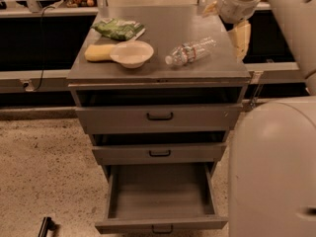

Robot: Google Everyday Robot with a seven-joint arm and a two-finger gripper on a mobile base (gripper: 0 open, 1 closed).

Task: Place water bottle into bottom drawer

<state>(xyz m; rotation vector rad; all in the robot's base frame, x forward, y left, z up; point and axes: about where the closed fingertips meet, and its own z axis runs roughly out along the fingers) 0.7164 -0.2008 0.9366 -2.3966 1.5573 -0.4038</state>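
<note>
Though the bottom drawer (160, 190) is pulled open, the water bottle (190, 52) isn't picked up yet; the gripper (225, 29) is held nearby, fingers (240, 36) spread, empty.

White rounded arm (291, 14), yellowish gripper (227, 27) at top right.

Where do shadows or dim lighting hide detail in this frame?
Camera view: warm, dim light; recesses above the two upper drawers are black shadow; the open bottom drawer is readable; the water bottle glints faintly; the gripper hangs beside the cabinet top's right rear corner.
</note>
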